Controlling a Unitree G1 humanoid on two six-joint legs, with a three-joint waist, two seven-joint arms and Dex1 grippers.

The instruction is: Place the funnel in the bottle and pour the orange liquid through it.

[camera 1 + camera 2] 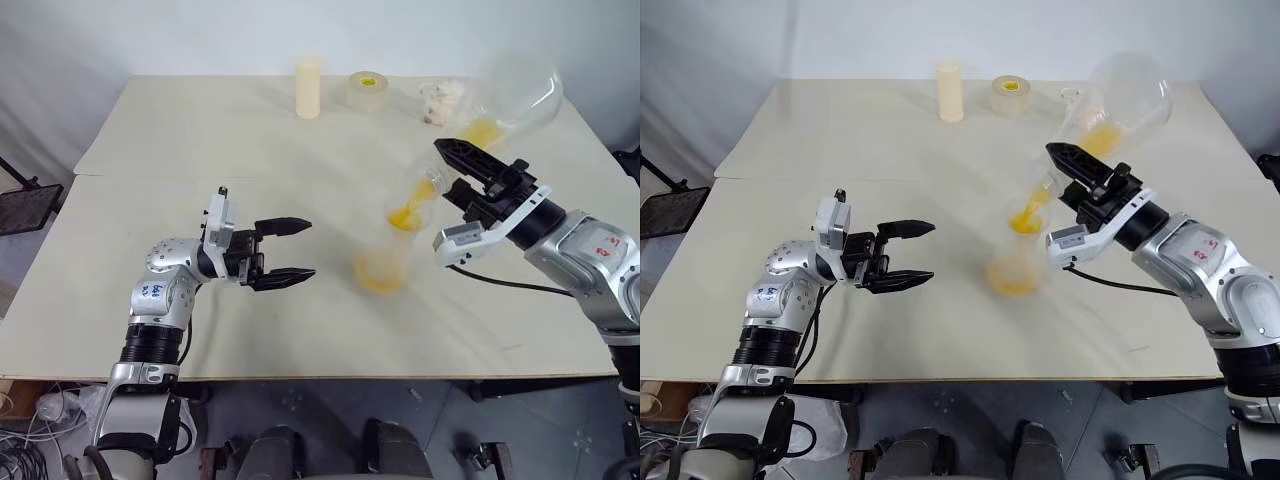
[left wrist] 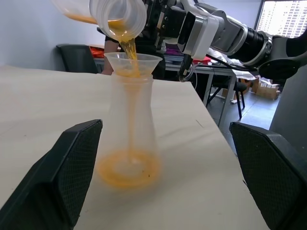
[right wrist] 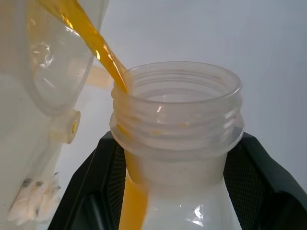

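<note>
My right gripper (image 1: pixel 1065 170) is clamped on the neck of a clear pouring flask (image 1: pixel 1118 100), fingers either side just below the threaded mouth. Flask tipped steeply, mouth down toward my left, long axis slanting from high on the far right down to the funnel (image 2: pixel 133 63).

Orange liquid (image 2: pixel 128 48) leaves the lip in a thin stream and lands inside the funnel cone. Funnel seated in the mouth of the bottle (image 2: pixel 128 139), upright. Bottle stands on the table (image 1: pixel 200 140), below and just left of my right gripper; a shallow orange pool lies across its base. Some liquid remains in the flask's lower wall.

My left gripper (image 1: pixel 290 250) hangs with its fingers spread wide and nothing between them, pointing level at the bottle from the left, near but apart.

Judgement: pour is mid-way. What matters is keeping the flask lip directly over the funnel's rim; further tilt should pivot about the lip. Left hand is the nearer one should the bottle need steadying.
</note>
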